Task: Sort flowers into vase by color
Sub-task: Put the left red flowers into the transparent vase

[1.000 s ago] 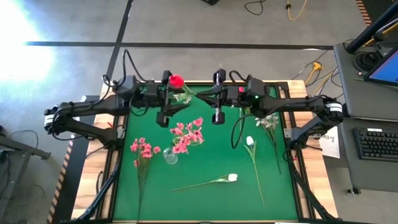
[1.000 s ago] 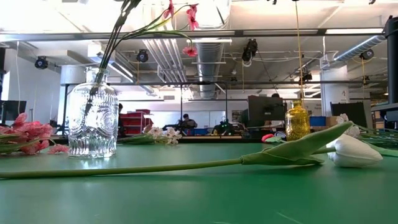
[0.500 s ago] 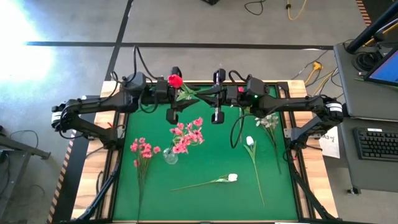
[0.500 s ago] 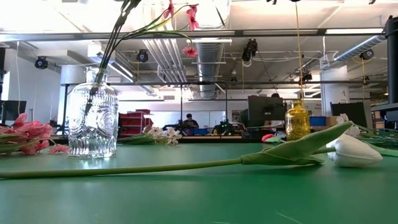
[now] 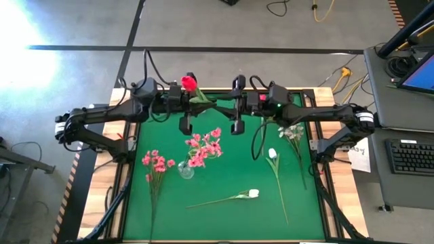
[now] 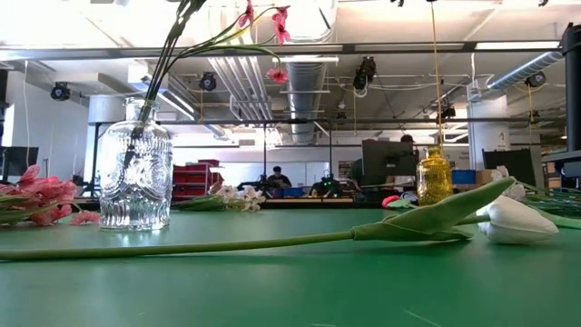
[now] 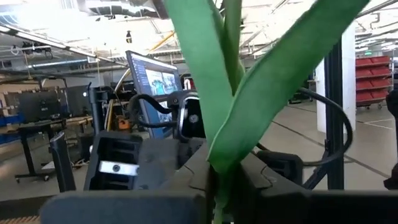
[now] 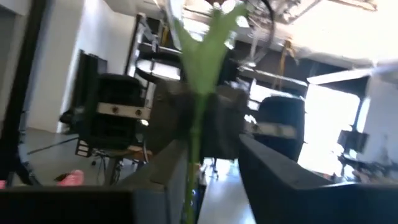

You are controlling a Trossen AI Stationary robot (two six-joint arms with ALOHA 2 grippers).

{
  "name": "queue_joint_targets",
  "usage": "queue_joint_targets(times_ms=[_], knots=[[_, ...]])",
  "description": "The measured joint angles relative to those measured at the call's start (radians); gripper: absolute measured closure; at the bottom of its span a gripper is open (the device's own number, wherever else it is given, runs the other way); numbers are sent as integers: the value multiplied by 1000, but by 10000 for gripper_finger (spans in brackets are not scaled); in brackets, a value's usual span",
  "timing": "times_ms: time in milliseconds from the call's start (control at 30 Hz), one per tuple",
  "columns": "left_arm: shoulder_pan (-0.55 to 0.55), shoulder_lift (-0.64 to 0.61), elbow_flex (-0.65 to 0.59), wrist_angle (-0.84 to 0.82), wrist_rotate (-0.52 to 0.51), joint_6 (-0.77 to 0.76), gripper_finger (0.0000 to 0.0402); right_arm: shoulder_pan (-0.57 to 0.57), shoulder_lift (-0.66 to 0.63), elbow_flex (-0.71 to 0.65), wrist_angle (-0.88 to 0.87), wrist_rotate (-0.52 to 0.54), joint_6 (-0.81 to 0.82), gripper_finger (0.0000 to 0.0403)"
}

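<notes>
table [image 5: 224, 217]: green mat | on it: glass vase [image 5: 186, 170], pink sprays [image 5: 156, 163], white tulips [image 5: 253, 194], white sprays [image 5: 294, 131]

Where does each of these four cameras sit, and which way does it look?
High: above, looking straight down at the table; both arms show, meeting at a red tulip.
Low: at tabletop height, looking level past the vase into the room; no arm shows.
Left wrist: on the left arm, looking along the tulip's leaves.
Right wrist: on the right arm, looking along its stem.
Both wrist views share that tulip.
</notes>
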Motion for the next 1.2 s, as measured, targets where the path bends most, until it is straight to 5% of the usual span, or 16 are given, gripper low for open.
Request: queue_joint_targets(times_ms=[267, 567, 1200], knots=[[-2, -77, 139, -338, -16, 5, 400, -1, -88, 0, -217, 157, 19, 177], [-89, -179, 263, -735, -258, -47, 401, 0, -167, 0, -455, 201, 35, 140], [-744, -363, -11, -768, -1074, -280, 401, -2, -177, -3, -615, 202, 39, 158]])
